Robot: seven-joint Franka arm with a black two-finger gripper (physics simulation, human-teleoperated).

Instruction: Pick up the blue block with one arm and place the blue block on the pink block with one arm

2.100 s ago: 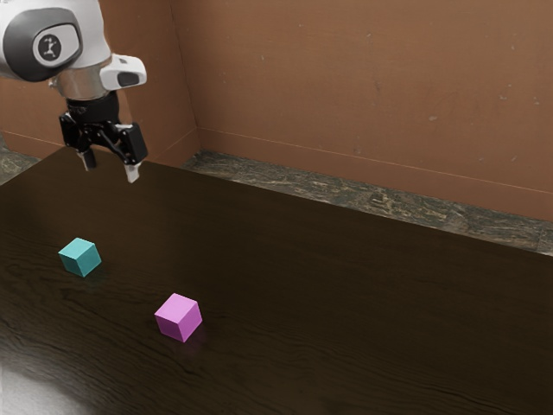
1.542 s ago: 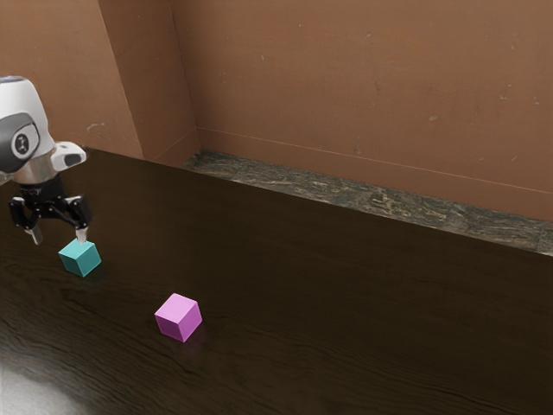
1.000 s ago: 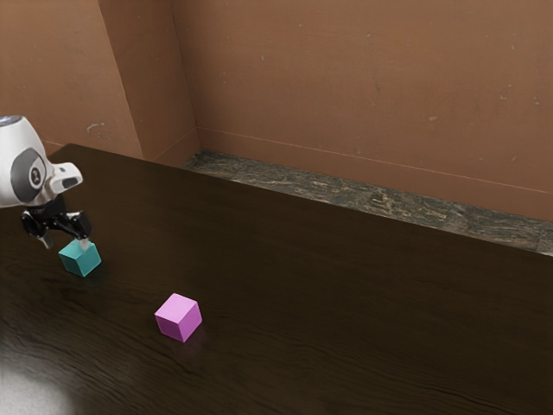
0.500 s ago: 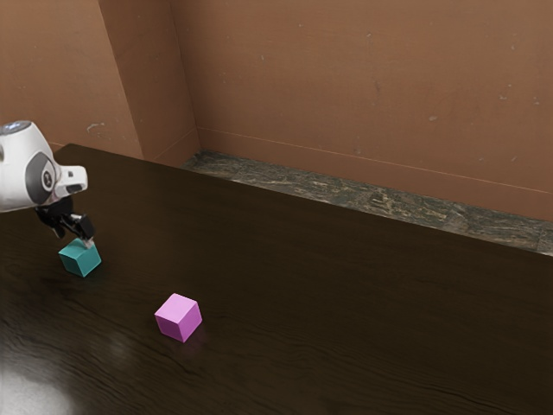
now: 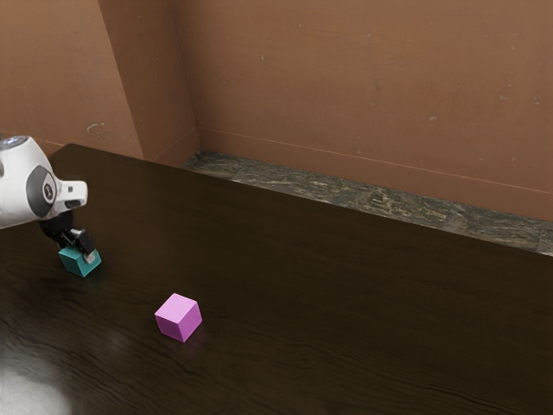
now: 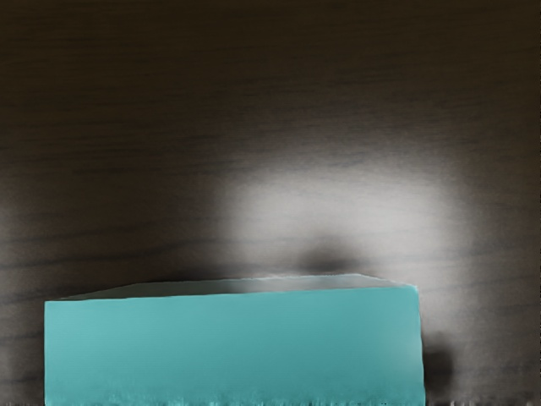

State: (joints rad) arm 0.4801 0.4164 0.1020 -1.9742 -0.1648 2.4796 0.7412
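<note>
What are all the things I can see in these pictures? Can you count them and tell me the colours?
blue block: one, teal-blue, on the table near the exterior view's left edge, right under the gripper.
pink block: one, pink, on the table by itself, apart from the blue block, toward the exterior view's right of it.
table: one, dark brown wood, under both blocks.
walls: brown, behind the table.
floor strip: one, mottled grey stone, between table and wall.
arm: one, white, at the exterior view's left edge.
gripper: one, black, down over the blue block.
</note>
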